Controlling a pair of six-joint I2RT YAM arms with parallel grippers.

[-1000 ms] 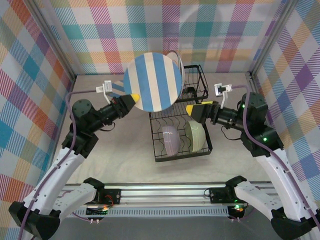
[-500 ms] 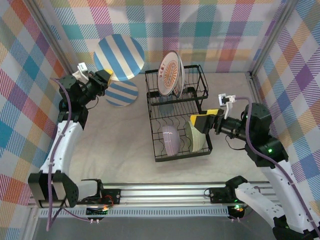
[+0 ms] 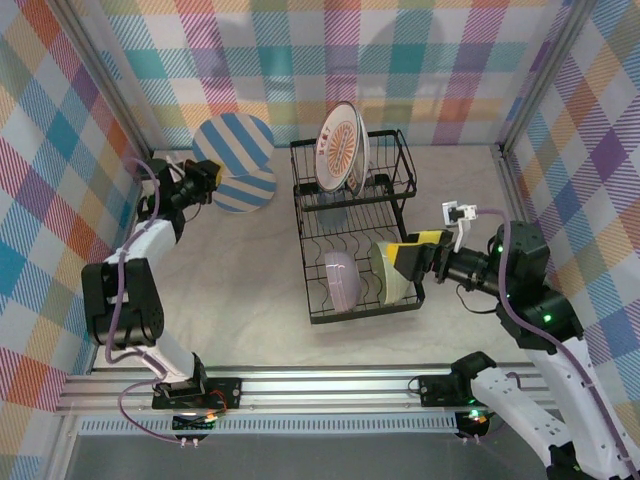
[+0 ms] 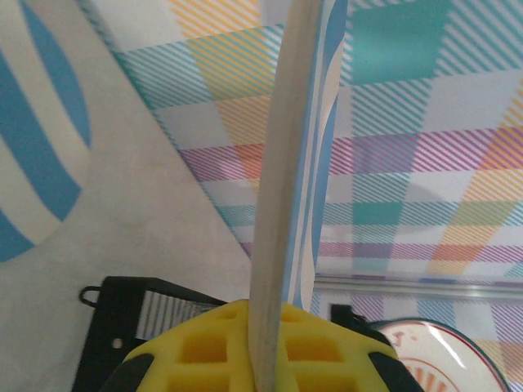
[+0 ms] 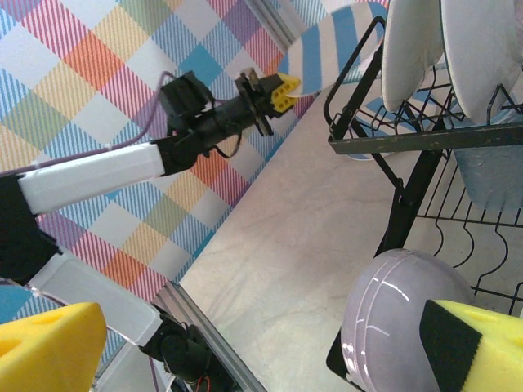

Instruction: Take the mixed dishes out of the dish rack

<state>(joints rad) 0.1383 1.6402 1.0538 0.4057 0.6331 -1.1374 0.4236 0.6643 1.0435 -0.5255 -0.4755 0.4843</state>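
Two grippers – L gripper (image 3: 208, 176) fingers pinching blue-and-white striped plate (image 3: 233, 147) at rim, plate upright above them; R gripper (image 3: 403, 262) fingers spread wide – pale green bowl (image 3: 388, 278) just beside fingertips, in dish rack (image 3: 360, 312)

Blue and white stripes on the raised plate (image 3: 232, 145) at the table's (image 3: 250, 290) far left corner, same stripes on the flat plate (image 3: 246, 190) beneath. Orange sunburst on white, dark rim, on the sunburst plate (image 3: 340, 150) in the black rack (image 3: 330, 316). Lavender bowl (image 3: 340, 278), pale green bowl (image 3: 386, 272), bluish tumbler (image 5: 489, 163). Yellow foam on the left gripper (image 3: 208, 174) and right gripper (image 3: 402, 256). Pale beige table, pastel plaid walls (image 3: 420, 60) in pink, teal, orange, purple
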